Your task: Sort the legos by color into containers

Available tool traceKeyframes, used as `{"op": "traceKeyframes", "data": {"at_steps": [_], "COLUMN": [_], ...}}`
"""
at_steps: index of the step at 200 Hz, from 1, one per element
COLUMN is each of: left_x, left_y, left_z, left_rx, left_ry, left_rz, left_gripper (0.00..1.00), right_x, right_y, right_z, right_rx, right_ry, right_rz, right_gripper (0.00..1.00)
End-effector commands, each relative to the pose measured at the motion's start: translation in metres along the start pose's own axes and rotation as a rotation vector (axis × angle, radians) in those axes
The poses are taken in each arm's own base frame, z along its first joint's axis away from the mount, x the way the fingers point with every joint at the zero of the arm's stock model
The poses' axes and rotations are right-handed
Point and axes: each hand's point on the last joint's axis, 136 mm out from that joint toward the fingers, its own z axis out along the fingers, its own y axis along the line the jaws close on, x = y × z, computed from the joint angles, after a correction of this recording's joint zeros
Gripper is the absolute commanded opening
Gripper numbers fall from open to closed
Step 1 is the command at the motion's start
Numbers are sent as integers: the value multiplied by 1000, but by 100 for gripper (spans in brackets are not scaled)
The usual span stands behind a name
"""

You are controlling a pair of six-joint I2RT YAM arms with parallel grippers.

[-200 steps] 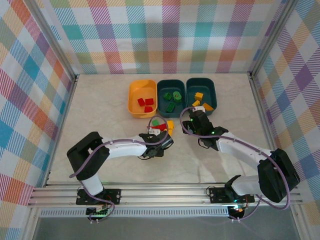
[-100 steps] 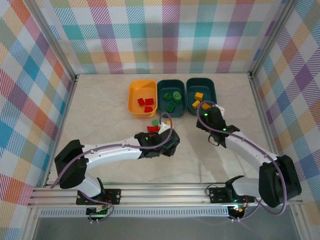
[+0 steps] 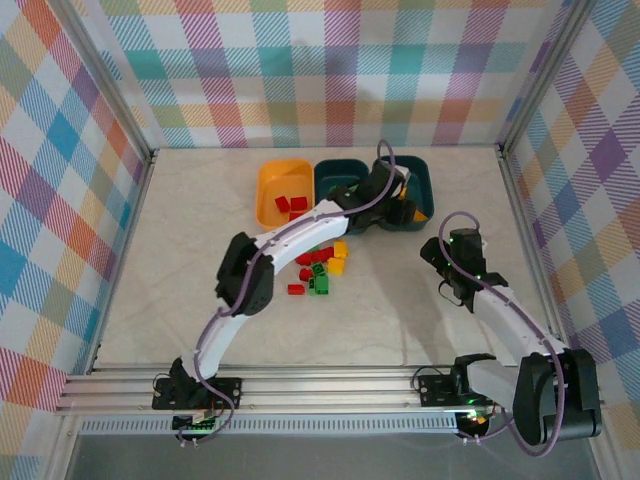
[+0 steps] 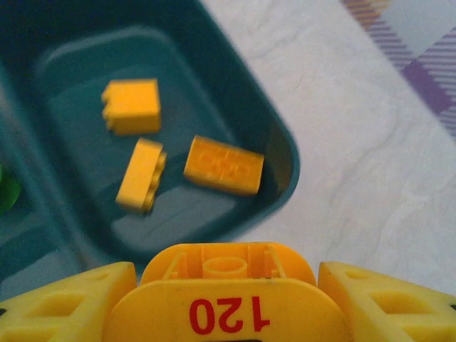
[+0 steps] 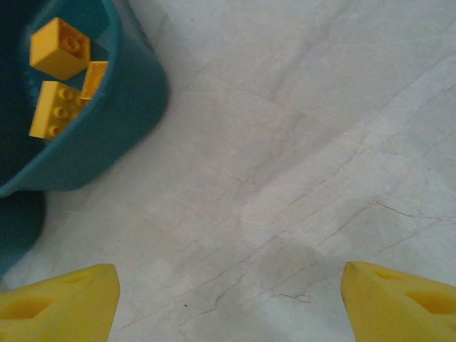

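Top view: we see the left gripper (image 3: 398, 212) over the right teal tub (image 3: 425, 175), loose bricks (image 3: 320, 268) at its 7 o'clock. Left wrist: it's clamped on a yellow brick (image 4: 226, 262). Right wrist: right gripper (image 5: 228, 271) wide apart, that tub at 10 o'clock.

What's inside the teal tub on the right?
Three yellow bricks lie in the teal tub. The left gripper, holding a fourth yellow brick above it, covers the tub's near end, so anything there is hidden.
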Motion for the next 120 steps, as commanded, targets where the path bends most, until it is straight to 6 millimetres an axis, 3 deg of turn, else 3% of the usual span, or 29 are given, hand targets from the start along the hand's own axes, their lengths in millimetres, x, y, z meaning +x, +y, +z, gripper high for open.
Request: {"op": "traceKeyframes", "data": {"at_steps": [1, 31, 68, 105, 120], "left_x": [-4, -6, -21, -39, -54], "left_y": [4, 13, 25, 34, 24], "left_z": [21, 51, 60, 54, 39], "left_rx": [25, 39, 16, 25, 61], "left_ry": [41, 31, -48, -94, -121], "left_rz": [29, 5, -13, -73, -72], "left_gripper": [42, 44, 51, 91, 97], "right_x": [-6, -7, -7, -11, -11], "right_y": [11, 15, 21, 24, 27], "right_z": [-4, -7, -11, -18, -20], "right_rx": [-70, -95, -131, -153, -174], "right_ry": [-33, -34, -34, -56, -61], "right_rz": [21, 13, 1, -17, -28], "right_gripper": [81, 82, 82, 84, 84]}}
